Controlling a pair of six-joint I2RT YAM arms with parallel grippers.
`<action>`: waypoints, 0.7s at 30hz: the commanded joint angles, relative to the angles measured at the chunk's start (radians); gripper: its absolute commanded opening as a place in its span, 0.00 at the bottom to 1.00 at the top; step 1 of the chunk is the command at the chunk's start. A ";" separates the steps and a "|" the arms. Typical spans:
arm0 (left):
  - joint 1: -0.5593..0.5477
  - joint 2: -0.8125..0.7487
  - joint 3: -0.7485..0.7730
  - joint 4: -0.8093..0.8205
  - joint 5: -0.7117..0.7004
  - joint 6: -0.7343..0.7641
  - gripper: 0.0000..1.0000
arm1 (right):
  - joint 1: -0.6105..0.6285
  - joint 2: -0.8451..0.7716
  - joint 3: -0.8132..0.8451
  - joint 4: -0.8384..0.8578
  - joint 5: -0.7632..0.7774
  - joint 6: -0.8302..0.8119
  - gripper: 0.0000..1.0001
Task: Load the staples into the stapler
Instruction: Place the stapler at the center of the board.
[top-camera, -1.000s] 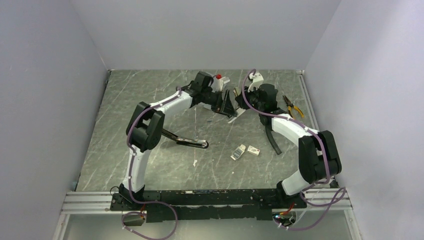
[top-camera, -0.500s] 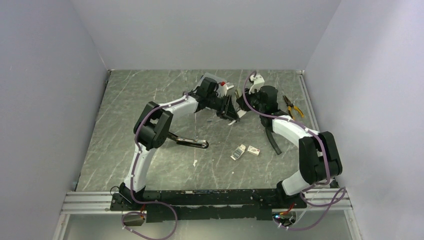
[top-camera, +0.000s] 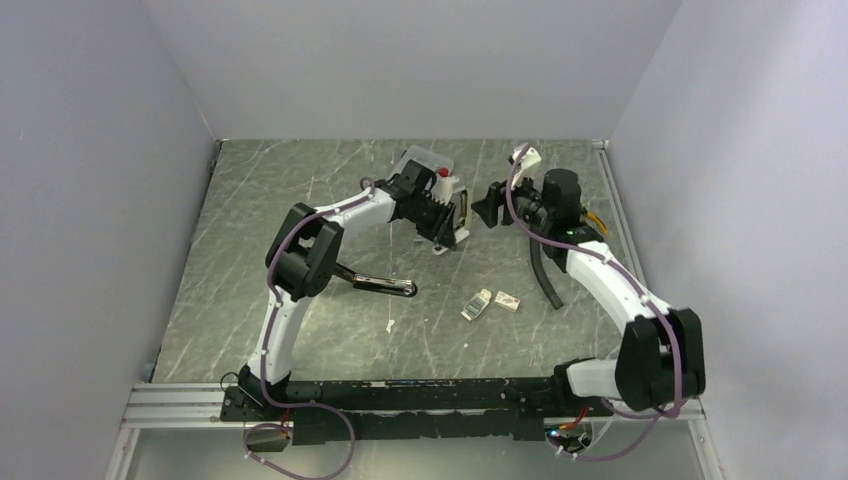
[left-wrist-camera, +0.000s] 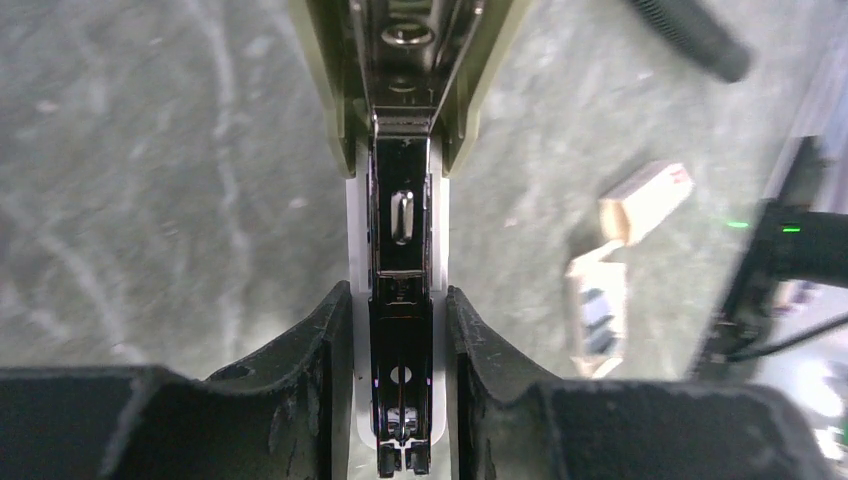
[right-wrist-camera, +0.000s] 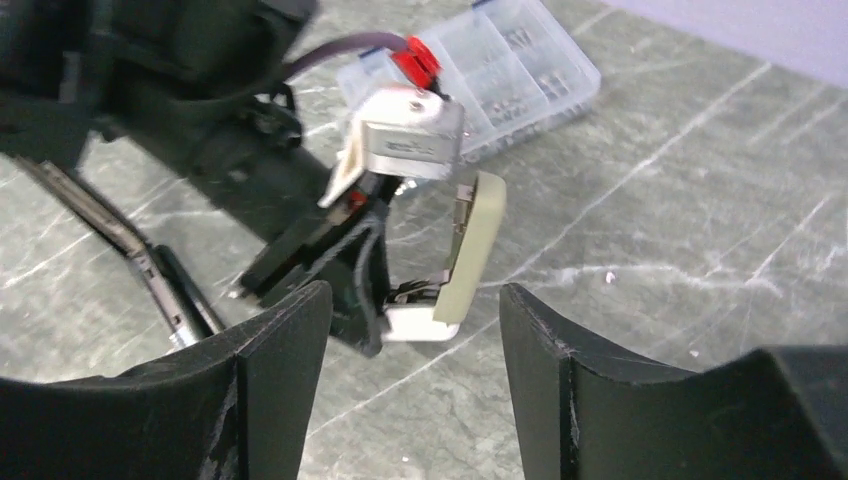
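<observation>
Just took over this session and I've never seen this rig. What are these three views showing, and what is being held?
Two white robot arms, left and right, are bolted at the near edge of a marbled table. The wide picture looks down from above and behind them. The other two come from a camera on each wrist, so the black shapes at the bottom are that arm's own fingers. The left fingers are closed on the stapler, whose cream top is swung open. The right fingers are open and empty, facing the stapler. On the table lie the staple box's sleeve and tray, pulled apart, a clear compartment case and a dark tool I cannot identify.
</observation>
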 joint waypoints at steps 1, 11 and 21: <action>-0.014 -0.032 0.003 -0.080 -0.204 0.223 0.03 | -0.040 -0.083 0.027 -0.137 -0.125 -0.089 0.67; -0.115 -0.021 -0.082 0.024 -0.434 0.294 0.03 | -0.122 -0.157 0.007 -0.216 -0.175 -0.125 0.67; -0.188 -0.039 -0.157 0.034 -0.538 0.311 0.28 | -0.153 -0.153 -0.008 -0.205 -0.197 -0.139 0.68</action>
